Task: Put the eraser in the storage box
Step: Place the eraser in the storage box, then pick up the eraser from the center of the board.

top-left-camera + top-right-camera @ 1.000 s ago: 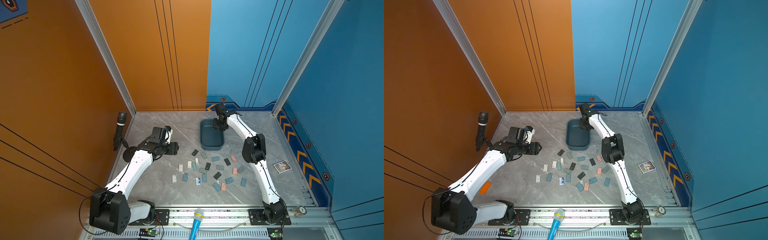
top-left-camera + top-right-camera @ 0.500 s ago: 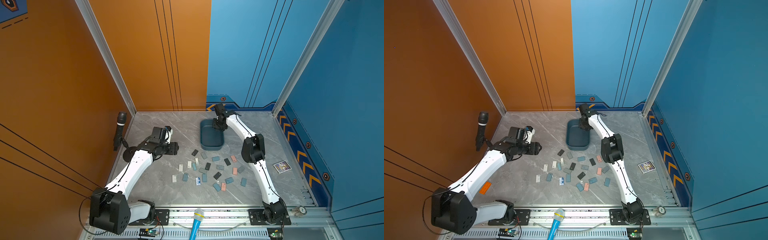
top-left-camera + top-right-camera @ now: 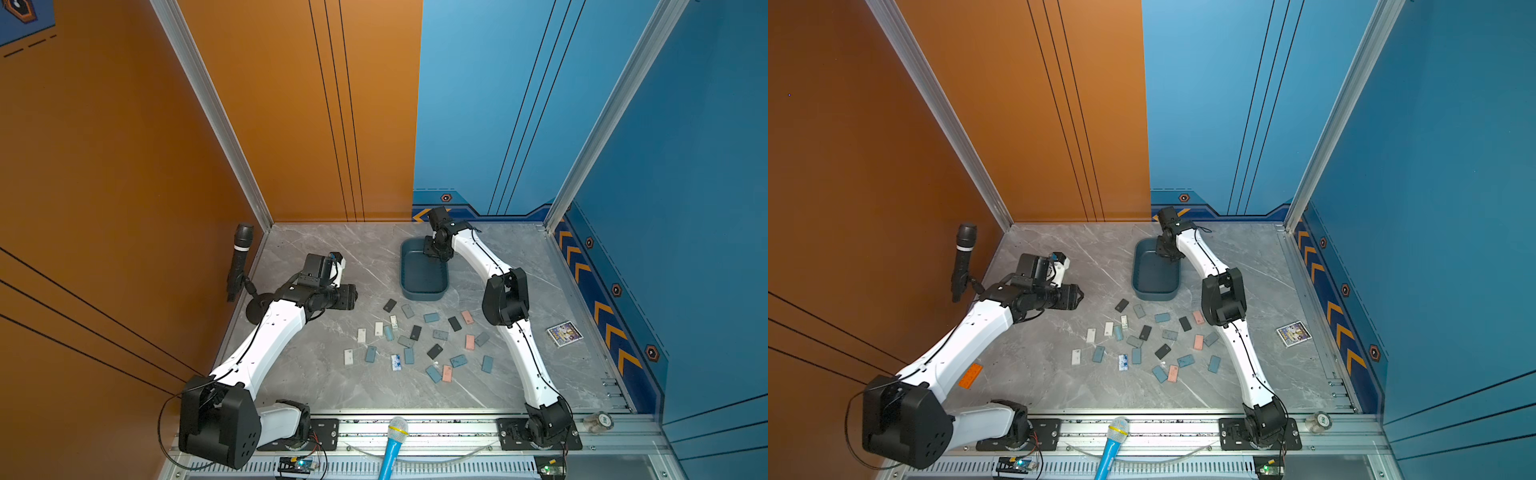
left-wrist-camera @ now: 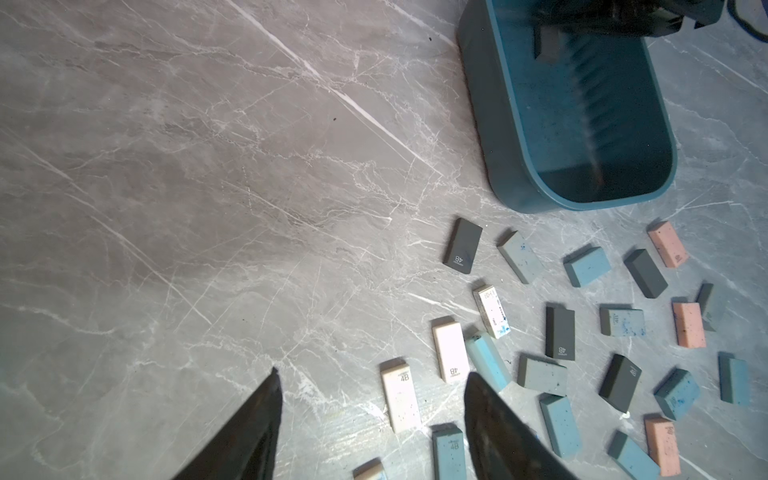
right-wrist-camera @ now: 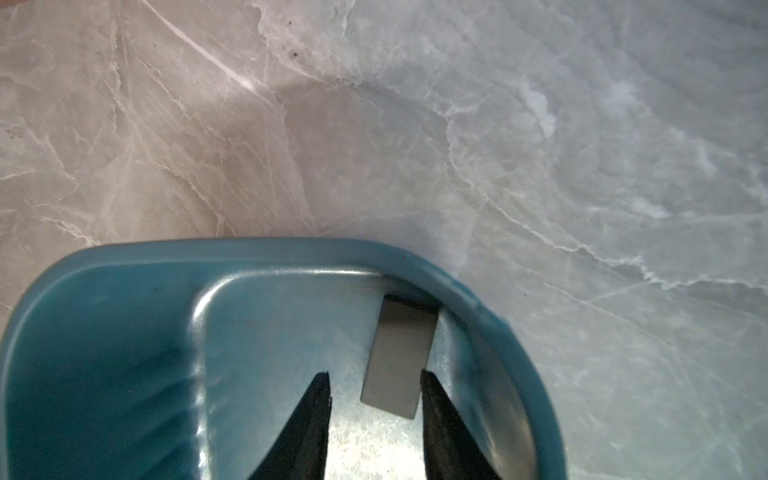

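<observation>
The step in hand looks like the release. The right fingers [image 5: 309,428] hang over the far end of the dark teal-blue plastic storage box [image 5: 208,249], a rectangular tub with rounded corners. They stand parted wider than the flat grey rectangular rubber eraser [image 5: 399,357], which shows just beside one finger with a clear gap to the other, so nothing is gripped. The eraser is inside the box walls, close to a rounded corner. I cannot tell whether it already lies on the box floor or is on its way down. To finish well, the fingers should spread enough that the eraser cannot cling to the nearer one. The arm should then rise straight up, clear of the wall and rim, so the light tub is not dragged across the grey marble-veined tabletop [image 5: 540,166]. The left fingers [image 4: 249,436] are wide apart and empty, above the tabletop by the pale pieces at the edge of the scattered blue, pink, black and pale erasers [image 3: 409,356]. That arm is best held away from the box until the right arm is out.
</observation>
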Controlling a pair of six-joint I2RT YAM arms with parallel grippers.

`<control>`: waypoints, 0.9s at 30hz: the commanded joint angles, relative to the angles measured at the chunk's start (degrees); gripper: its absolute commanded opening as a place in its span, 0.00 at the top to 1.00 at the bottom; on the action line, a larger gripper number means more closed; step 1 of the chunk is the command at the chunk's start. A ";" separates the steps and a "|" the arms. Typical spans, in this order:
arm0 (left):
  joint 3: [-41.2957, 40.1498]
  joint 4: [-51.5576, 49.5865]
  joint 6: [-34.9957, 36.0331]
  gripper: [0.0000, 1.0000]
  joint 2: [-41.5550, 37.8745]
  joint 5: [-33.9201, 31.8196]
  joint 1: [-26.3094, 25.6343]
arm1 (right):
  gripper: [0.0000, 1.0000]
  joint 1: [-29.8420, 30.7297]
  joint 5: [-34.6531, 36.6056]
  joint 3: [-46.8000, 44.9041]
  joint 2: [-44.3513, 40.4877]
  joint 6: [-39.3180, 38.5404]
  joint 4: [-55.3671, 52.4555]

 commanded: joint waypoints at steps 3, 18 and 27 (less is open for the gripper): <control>0.44 0.22 -0.30 0.30 -1.65 0.46 0.29 | 0.62 0.32 -1.47 1.19 -6.27 0.63 0.10; -0.22 -9.85 -7.13 0.38 -2.54 -10.06 -7.98 | 0.62 4.90 7.02 -19.41 -32.75 -7.24 -1.80; -5.12 -18.51 -21.92 0.43 -5.34 -14.58 -14.17 | 0.59 7.23 8.84 -47.72 -50.98 -5.48 8.42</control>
